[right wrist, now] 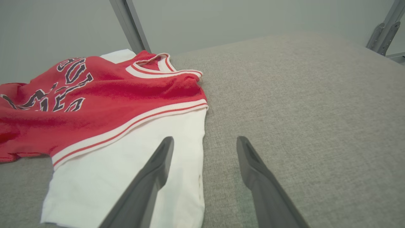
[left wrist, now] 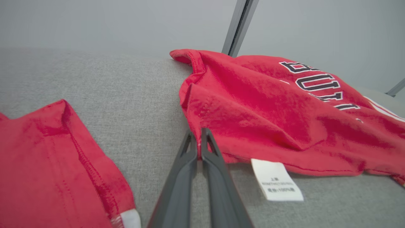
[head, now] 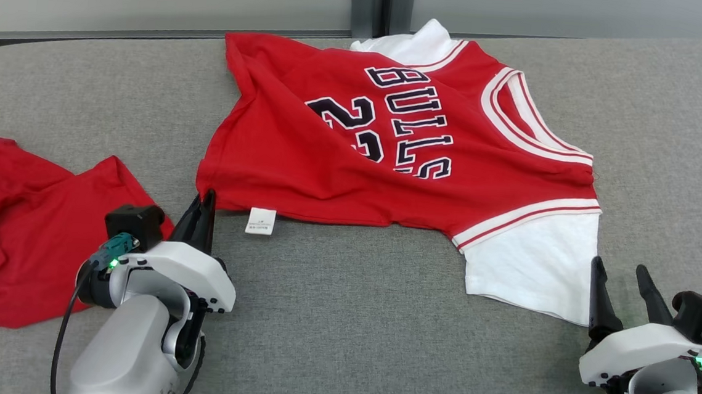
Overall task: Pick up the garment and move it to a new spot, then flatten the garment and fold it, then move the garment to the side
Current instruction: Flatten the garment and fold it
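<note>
The garment [head: 391,156] is a red jersey with dark lettering and white sleeves, lying rumpled and sideways on the grey table [head: 342,320]. My left gripper [head: 207,198] is shut on the near left corner of its hem; in the left wrist view the fingertips [left wrist: 198,139] pinch the edge of the red cloth [left wrist: 269,117]. A white care label [left wrist: 277,180] hangs from the hem just right of that grip. My right gripper [head: 621,271] is open at the near white sleeve [right wrist: 126,164], one finger over the sleeve's edge and the other over bare table.
A second red cloth [head: 15,229] lies crumpled at the table's left, close beside my left arm, and is also in the left wrist view [left wrist: 57,164]. A grey wall and a metal post [head: 370,7] stand behind the table's far edge.
</note>
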